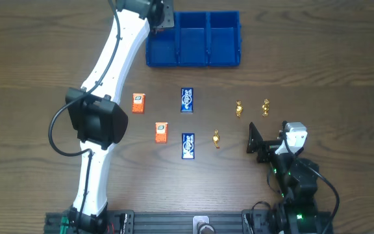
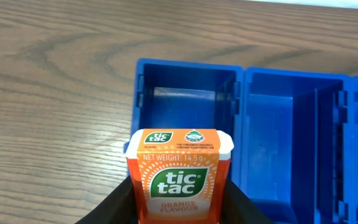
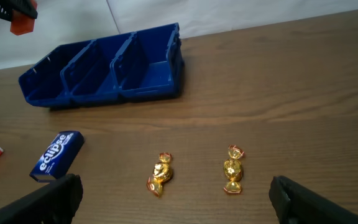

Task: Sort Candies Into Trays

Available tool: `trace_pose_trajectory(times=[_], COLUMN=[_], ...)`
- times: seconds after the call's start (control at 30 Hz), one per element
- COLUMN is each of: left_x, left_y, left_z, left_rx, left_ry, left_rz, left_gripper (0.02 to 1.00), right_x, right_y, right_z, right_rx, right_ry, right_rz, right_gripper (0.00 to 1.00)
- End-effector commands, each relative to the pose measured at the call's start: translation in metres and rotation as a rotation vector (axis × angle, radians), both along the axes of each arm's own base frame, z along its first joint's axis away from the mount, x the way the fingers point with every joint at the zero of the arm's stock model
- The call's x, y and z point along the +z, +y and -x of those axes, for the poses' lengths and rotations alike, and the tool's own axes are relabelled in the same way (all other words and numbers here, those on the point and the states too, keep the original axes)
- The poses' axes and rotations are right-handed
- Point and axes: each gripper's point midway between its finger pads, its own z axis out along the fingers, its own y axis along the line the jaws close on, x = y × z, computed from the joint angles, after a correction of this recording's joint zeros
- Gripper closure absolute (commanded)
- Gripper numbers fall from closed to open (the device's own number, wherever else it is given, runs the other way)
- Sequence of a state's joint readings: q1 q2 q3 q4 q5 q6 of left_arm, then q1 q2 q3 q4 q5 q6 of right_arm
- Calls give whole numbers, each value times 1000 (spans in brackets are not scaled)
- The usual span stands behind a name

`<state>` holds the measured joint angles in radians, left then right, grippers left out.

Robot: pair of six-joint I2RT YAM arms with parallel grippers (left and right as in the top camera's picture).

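Over the blue tray's [image 2: 241, 93] left-end compartment, orange mint box [image 2: 180, 177] gripped tight in left jaws. Right jaws wide apart, empty, well clear of the tray. Between: two orange boxes [image 1: 138, 103], two blue packs [image 1: 187, 100], three gold candies [image 1: 239, 108] on the brown wood-grain table [image 1: 343, 78]. White wall [image 3: 229, 12] behind the tray.

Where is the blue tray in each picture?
Top view: the blue tray is at the top middle of the table.
Left wrist view: it spans the middle and right, behind the orange box.
Right wrist view: it is at the upper left, beyond the gold candies.
Shared landmark: the left arm's jaws holding the orange box, by the tray's end compartment.
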<state>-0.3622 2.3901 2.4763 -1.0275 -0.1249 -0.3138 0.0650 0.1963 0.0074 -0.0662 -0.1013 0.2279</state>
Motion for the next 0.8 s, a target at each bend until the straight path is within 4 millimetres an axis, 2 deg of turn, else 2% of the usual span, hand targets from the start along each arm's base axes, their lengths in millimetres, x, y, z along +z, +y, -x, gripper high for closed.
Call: trace_pose_trajectory(times=[0.03,0.2,0.23,0.33,0.4,0.5,0.6,0.7,0.8], left_x=[4,4,4,6,12,36,68,95,105], left_y=[-4,-3,-3,-4,-3,2,8,15,30], left_z=[-3,-3,-3,-5,-5,-1,12,39,74], left_rx=[-27,-26,-26,-24,-23,-12,9,17,45], left_ry=[-15,-10,-10,-22,-34,-75,-126,-163,-172], left_rz=[5,4,4,9,13,9,14,29,34], left_gripper=[693,595,544,272,176,156,152,154,152], right_x=[-1,-1,-1,-1,-1,-1,-1,-1,-1], right_y=[3,3,3,3,3,3,3,3,3], right_z=[1,1,1,1,1,1,1,1,1], right_rx=[10,10,10,10,10,10,10,10,10], right_ry=[6,5,6,5,5,5,5,6,6], right_rz=[-9,-9,-9,-9,-9,-9,-9,-9,-9], right_gripper=[3,3,3,5,3,3,3,3,3])
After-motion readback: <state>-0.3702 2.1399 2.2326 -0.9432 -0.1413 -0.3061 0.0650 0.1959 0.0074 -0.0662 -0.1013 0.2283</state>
